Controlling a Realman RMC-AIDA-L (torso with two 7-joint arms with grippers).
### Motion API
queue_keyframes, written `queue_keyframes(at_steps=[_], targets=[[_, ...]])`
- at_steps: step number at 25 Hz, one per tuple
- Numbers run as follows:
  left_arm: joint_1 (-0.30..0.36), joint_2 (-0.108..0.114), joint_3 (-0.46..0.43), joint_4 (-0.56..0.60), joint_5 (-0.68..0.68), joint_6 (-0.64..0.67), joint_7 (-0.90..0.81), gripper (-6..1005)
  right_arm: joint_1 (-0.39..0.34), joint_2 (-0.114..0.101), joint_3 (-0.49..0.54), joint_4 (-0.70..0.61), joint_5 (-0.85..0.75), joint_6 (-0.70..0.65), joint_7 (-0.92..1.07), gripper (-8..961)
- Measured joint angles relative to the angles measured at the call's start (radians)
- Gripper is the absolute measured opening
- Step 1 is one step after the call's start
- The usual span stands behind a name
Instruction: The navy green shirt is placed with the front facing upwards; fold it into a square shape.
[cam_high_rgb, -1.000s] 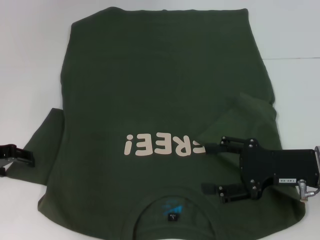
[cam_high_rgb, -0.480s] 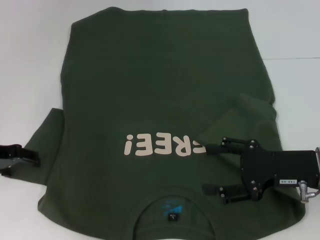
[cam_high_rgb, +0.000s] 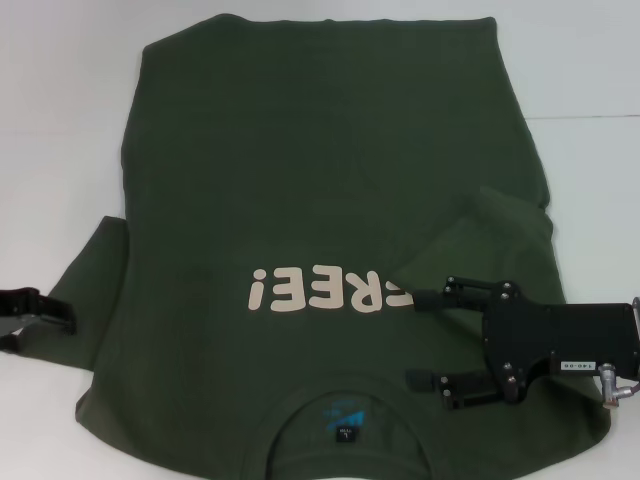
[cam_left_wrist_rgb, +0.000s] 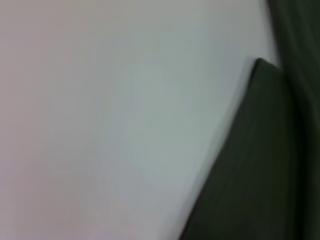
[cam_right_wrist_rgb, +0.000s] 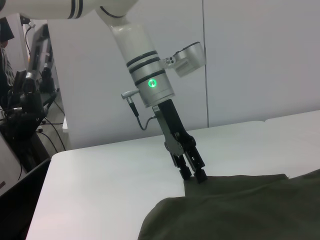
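Compared with the frame from 1 s ago, you will see that the right gripper (cam_high_rgb: 412, 338) has stayed in place, and the left gripper (cam_high_rgb: 62, 320) has crept a small way toward the left sleeve; the garment itself has not changed shape.

Take the cream "FREE!" lettering (cam_high_rgb: 325, 290) as your landmark. The navy green shirt (cam_high_rgb: 330, 170) lies flat on the white table (cam_high_rgb: 60, 120), front up, with the lettering reading upside down from the head camera. The round collar (cam_high_rgb: 345, 420) with its small dark label (cam_high_rgb: 346, 435) sits just on the robot's side of the lettering; the hem lies on the far side of it.

The right gripper lies over the cloth immediately to the right of the lettering. Its 2 fingers are spread apart: 1 finger (cam_high_rgb: 425, 298) hovers above the end of the lettering, the other (cam_high_rgb: 430, 380) lies nearer the collar. The right sleeve (cam_high_rgb: 480, 240) is folded inward onto the body, just beyond that gripper.

The left gripper sits well to the left of the lettering, at the edge of the left sleeve (cam_high_rgb: 95, 290). In the right wrist view its fingers (cam_right_wrist_rgb: 194, 172) appear close together at the cloth edge (cam_right_wrist_rgb: 200, 181); you cannot tell whether they pinch it.
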Motion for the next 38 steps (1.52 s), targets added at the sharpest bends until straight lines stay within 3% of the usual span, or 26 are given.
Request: queue_keyframes(at_steps=[38], targets=[[0.013,0.004,0.015,0.002,0.001,-0.029,0.001,828,0.014,0.0,0.0,0.0,0.0,0.005,0.003,942]])
